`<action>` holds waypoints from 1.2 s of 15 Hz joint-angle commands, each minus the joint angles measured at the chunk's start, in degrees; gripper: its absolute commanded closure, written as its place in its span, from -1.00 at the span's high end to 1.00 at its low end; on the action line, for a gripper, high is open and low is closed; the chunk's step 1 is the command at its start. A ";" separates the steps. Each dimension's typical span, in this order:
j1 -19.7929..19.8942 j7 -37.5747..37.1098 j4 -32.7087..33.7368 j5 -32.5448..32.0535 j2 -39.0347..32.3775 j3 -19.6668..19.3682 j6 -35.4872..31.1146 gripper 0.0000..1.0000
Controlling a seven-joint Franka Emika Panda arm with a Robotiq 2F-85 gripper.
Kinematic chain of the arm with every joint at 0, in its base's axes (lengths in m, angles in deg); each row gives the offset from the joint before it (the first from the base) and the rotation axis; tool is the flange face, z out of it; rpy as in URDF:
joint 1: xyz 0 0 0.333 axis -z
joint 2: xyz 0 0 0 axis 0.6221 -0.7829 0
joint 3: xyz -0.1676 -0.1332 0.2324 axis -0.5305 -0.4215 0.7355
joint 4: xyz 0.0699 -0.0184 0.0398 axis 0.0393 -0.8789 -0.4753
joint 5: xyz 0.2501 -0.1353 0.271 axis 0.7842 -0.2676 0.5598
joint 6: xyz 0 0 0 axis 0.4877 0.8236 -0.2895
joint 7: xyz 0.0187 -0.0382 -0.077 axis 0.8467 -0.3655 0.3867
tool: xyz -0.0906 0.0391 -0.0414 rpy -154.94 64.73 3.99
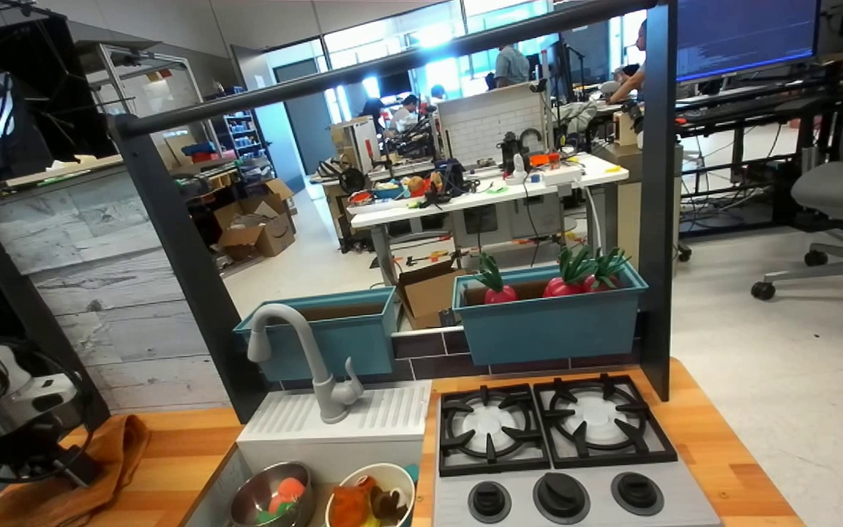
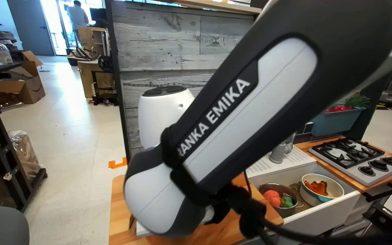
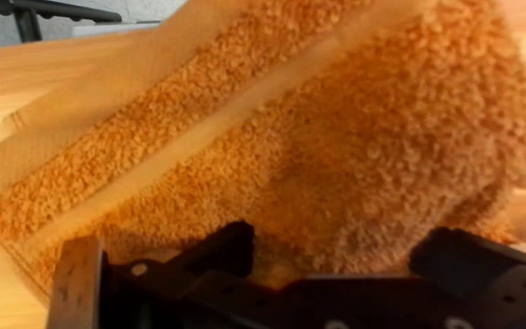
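Orange towel [image 3: 318, 151] lies right at the end effector [image 3: 336, 253], beyond and under the tips, filling most of the wrist view. The fingers [image 3: 235, 246] are spread wide, nothing seen pinched; can't tell if the tips touch the pile. A pale flat band runs slantwise to the line between the tips, near-left to far-right; I'd put the towel's long axis along it, but bunching makes that uncertain.

Looks: burnt-orange looped pile, smooth woven strips, stitched corner out left of the end effector, thick rounded fold ahead-right. Rumpled, not flat. Sits on the wooden worktop [image 1: 191, 439].

Outward from the end effector, past the towel in an exterior view: sink basin [image 1: 282, 450] holding metal pot [image 1: 249, 489] and white pot [image 2: 333, 190], faucet [image 1: 330, 402] at its back edge, stove [image 1: 557, 457] farther off. Arm [image 2: 237, 112] fills an exterior view; end effector isn't readable there.
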 commanded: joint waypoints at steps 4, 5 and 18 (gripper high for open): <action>8.26 -5.98 -3.49 0.85 -1.46 -3.57 2.15 1.00; 9.72 -6.84 -3.64 0.85 -1.52 -3.75 2.44 1.00; 0.05 0.87 7.27 -4.95 -1.55 7.32 4.14 1.00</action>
